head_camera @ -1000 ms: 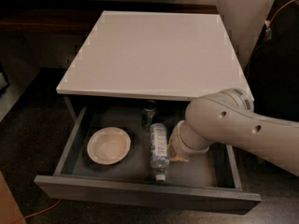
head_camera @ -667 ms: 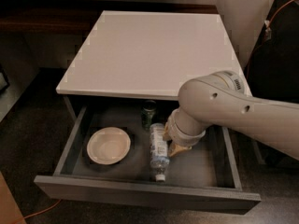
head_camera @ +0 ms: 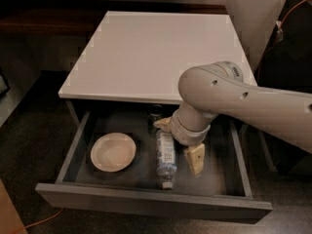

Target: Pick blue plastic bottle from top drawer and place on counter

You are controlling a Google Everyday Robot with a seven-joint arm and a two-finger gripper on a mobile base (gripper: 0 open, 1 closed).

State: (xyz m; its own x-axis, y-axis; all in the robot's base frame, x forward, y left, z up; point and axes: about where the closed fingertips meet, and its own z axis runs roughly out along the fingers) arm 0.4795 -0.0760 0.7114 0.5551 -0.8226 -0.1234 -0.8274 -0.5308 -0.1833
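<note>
The top drawer (head_camera: 146, 201) is pulled open under the white counter (head_camera: 156, 48). The blue plastic bottle (head_camera: 166, 159) lies on its side in the drawer's middle, with its cap towards the drawer front. My gripper (head_camera: 179, 141) hangs down into the drawer just right of the bottle and is open. One cream finger (head_camera: 195, 160) points down to the right of the bottle. The other finger (head_camera: 163, 124) shows near the bottle's far end. My arm hides the drawer's right rear part.
A cream bowl (head_camera: 113, 151) sits in the left part of the drawer. A short dark green can (head_camera: 155, 116) stands at the back, just behind the bottle. The drawer's side walls (head_camera: 73, 150) flank the space. Dark floor surrounds the cabinet.
My arm has swung left and towards the cabinet, over the drawer's middle. The gripper has come closer to the bottle and its fingers now show. The bottle has not moved.
</note>
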